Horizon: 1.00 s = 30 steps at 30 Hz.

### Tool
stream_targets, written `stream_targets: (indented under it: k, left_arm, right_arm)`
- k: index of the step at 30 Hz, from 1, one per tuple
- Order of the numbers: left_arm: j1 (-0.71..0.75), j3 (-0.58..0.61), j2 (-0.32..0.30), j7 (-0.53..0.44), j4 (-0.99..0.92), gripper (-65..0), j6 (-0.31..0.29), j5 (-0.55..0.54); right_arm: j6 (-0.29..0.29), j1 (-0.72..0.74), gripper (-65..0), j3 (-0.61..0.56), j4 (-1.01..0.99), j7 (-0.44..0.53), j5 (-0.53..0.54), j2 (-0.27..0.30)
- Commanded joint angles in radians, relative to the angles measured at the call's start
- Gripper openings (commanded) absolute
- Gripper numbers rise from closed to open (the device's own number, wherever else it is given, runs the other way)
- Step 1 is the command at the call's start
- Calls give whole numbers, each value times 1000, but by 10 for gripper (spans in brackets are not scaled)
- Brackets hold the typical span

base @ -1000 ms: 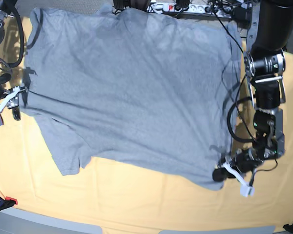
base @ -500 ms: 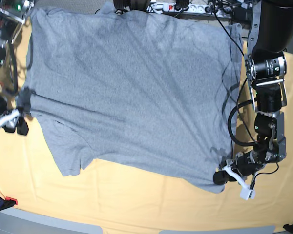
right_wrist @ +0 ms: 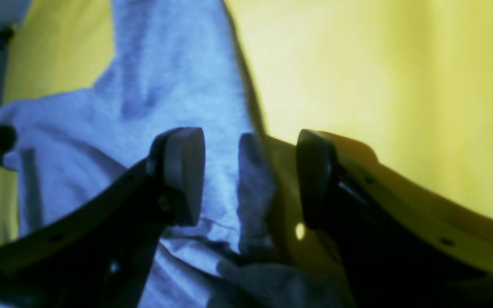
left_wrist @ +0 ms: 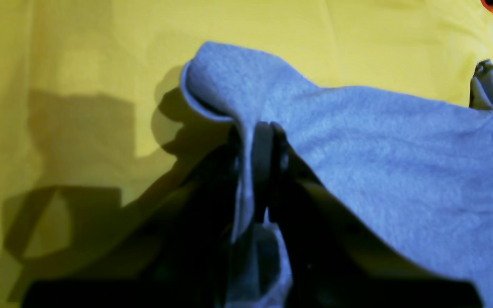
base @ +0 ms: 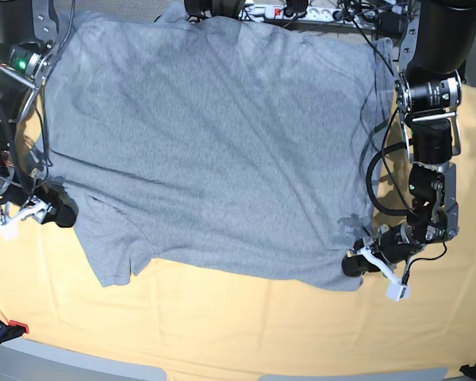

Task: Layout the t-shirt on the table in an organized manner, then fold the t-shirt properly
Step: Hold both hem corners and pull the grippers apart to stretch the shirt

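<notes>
The grey t-shirt lies spread on the yellow-orange table, plain side up, with one short sleeve pointing toward the near edge. At the shirt's near right corner, my left gripper is shut on the fabric. The left wrist view shows this left gripper pinching a raised fold of the t-shirt. My right gripper stands open at the shirt's left edge, just above the sleeve. In the right wrist view the right gripper has the t-shirt edge between its spread fingers.
A power strip and cables run along the far edge. A black cable hangs over the shirt's right side. A red clamp sits at the near left corner. Bare table cloth stretches in front of the shirt.
The right arm has swung in and down along the shirt's left edge to the sleeve, gripper still open. The left gripper has drawn the held corner slightly away from the near edge.
</notes>
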Motion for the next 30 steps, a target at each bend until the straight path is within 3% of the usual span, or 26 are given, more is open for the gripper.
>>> stream_targets:
  k: [1, 5, 9, 11, 14, 15, 23, 30]
  left_arm:
    - [-34, -5, -13, -23, 16, -650, -7, -20]
    - [-34, -5, -13, -23, 16, -650, -7, -20]
    - [-34, -5, -13, -23, 16, -650, -7, -21]
    - [-34, -5, -13, -23, 16, -650, -7, -20]
    - [-34, -5, -13, -23, 16, -650, -7, -21]
    - [-34, -5, -13, -24, 16, -650, -7, -21]
    - [-65, -5, -13, -27, 16, -650, -7, -43]
    - [-141, -5, -13, -27, 16, -650, -7, -36]
  right_arm:
    - [7, 27, -290, -28, 13, 9, -3, 18]
    - [5, 27, -290, -143, 13, 132, -135, 18]
    - [-48, 27, -302, -190, 13, 221, -217, 18]
    - [-31, 29, -387, -190, 13, 225, -220, 18]
    - [7, 39, -609, -190, 13, 225, -220, 18]
    - [7, 44, -650, -190, 13, 225, -220, 18]
    - [7, 167, -650, -190, 13, 225, -231, 18]
    - [7, 282, -650, -190, 13, 226, -329, 18]
